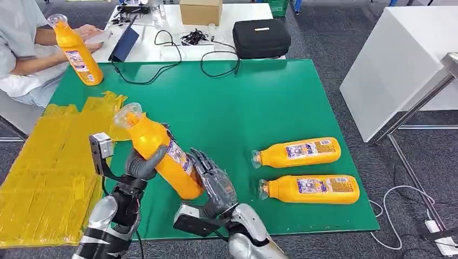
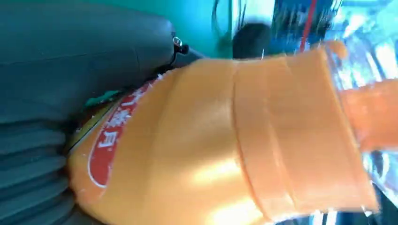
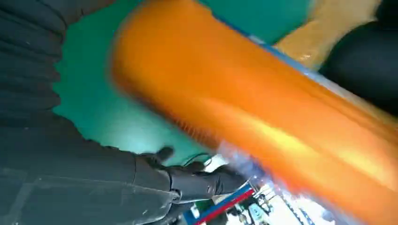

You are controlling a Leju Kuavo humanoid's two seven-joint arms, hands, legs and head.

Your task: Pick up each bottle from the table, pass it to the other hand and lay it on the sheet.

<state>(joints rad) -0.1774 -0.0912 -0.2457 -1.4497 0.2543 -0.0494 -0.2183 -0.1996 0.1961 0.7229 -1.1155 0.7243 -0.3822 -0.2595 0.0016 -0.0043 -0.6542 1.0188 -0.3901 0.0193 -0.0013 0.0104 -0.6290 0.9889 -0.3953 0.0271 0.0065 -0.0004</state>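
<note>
Mid-handover above the green table point(image 1: 281, 102): your left hand point(image 1: 141, 164) grips the tilted orange bottle point(image 1: 162, 154), while your right hand's point(image 1: 213, 178) spread fingers are beside its base. Free the right fully before swinging toward the yellow sheet point(image 1: 48, 172). The right wrist view reveals those fingers off the bottle.

Three cameras, one high and two close in.
The head view looks forward and down over the green table point(image 1: 281, 108) from above the arms. Both wrist views sit right against the same orange bottle point(image 1: 162, 154) point(image 2: 225, 140) point(image 3: 263, 108), each from behind its own hand, with green table behind.
</note>
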